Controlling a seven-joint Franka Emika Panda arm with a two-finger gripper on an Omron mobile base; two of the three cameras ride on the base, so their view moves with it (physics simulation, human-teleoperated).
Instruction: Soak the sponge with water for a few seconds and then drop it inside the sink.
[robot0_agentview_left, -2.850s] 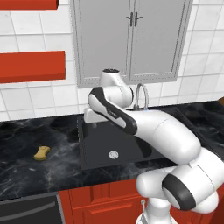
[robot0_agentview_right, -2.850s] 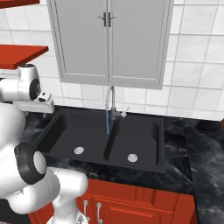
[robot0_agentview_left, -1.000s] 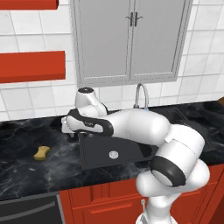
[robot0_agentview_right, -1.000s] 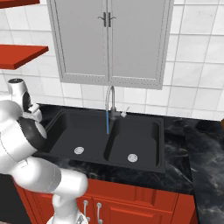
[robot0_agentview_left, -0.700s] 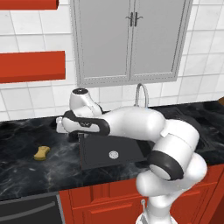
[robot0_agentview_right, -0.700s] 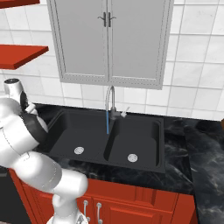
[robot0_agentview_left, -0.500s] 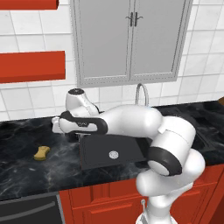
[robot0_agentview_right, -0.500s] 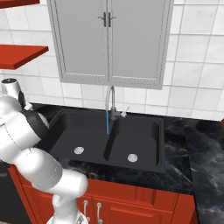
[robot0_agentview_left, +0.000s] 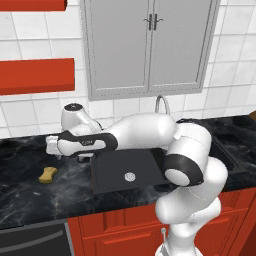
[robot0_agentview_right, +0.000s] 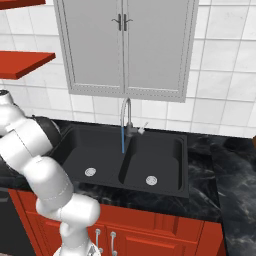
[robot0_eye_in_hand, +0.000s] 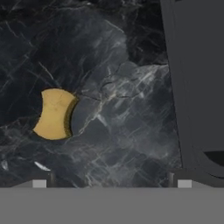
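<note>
The yellow-tan sponge (robot0_agentview_left: 48, 174) lies on the dark marble counter left of the sink (robot0_agentview_left: 118, 175). In the hand view the sponge (robot0_eye_in_hand: 54, 113) sits left of centre, with the sink's rim (robot0_eye_in_hand: 175, 87) along the right. My gripper (robot0_agentview_left: 56, 153) hovers above the counter, a little above and to the right of the sponge. It is open, and its fingertips (robot0_eye_in_hand: 39, 183) stand far apart with nothing between them. A thin blue stream of water (robot0_agentview_right: 123, 141) runs from the curved faucet (robot0_agentview_right: 127, 116) into the black double sink (robot0_agentview_right: 165, 186).
Grey wall cabinets (robot0_agentview_left: 150, 45) hang above the sink, and red shelves (robot0_agentview_left: 36, 75) are on the tiled wall at the left. Red base cabinets (robot0_agentview_right: 150, 235) run under the counter. The counter's front edge lies well in front of the sponge.
The arm has swung left from over the sink's edge to above the counter near the sponge. The gripper has stayed open, and the sponge has not moved.
</note>
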